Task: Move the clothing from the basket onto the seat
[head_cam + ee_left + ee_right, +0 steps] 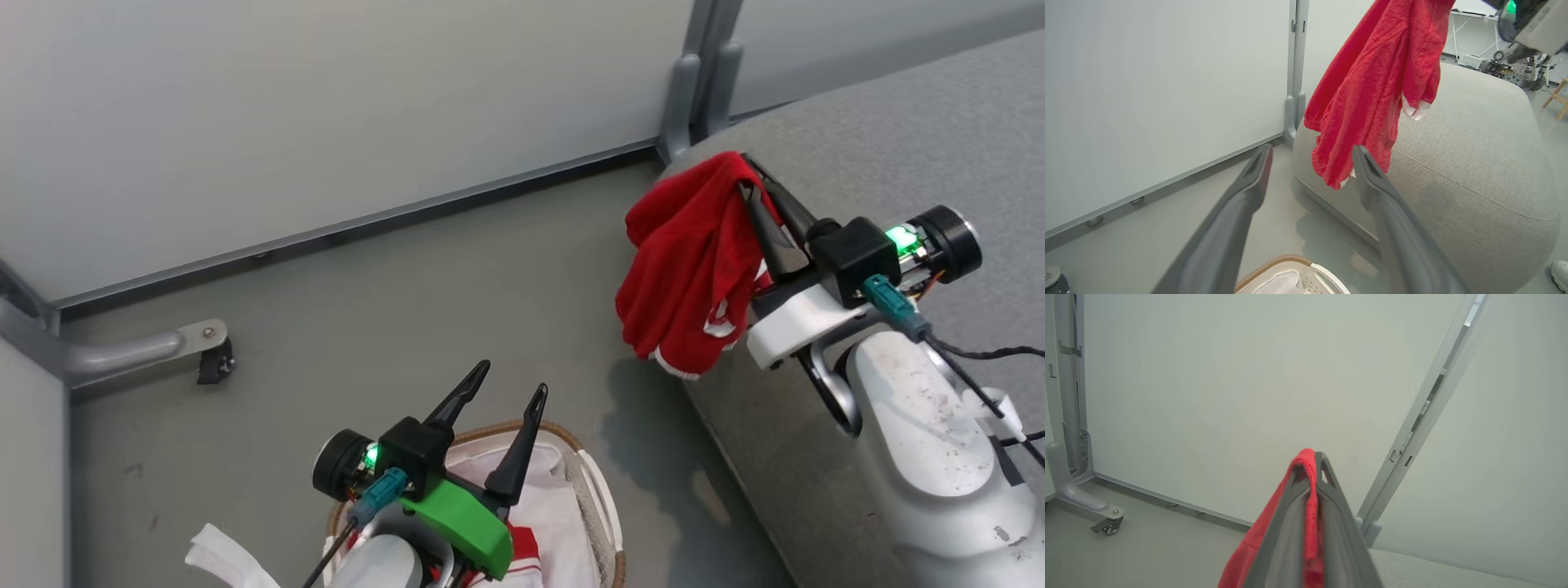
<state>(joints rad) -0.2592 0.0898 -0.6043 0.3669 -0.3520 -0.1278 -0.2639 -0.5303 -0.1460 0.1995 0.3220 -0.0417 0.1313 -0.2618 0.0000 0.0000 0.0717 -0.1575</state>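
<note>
My right gripper (747,167) is shut on a bright red piece of clothing (690,261) that hangs in the air over the near corner of the grey seat (898,147). The fabric is pinched between the two fingers in the right wrist view, where the right gripper (1310,457) holds the red clothing (1257,555). The same garment (1372,90) dangles before the seat (1474,163) in the left wrist view. My left gripper (514,377) stands open above the basket (592,482), holding nothing. More red and white clothing (522,547) lies in the basket on a white liner.
White partition panels (326,106) with grey posts (702,73) and a wheeled foot (208,351) close off the back. Grey floor (408,294) lies between basket and seat. Lab clutter (1506,67) stands beyond the seat. A white shoe (1560,273) shows at the seat's foot.
</note>
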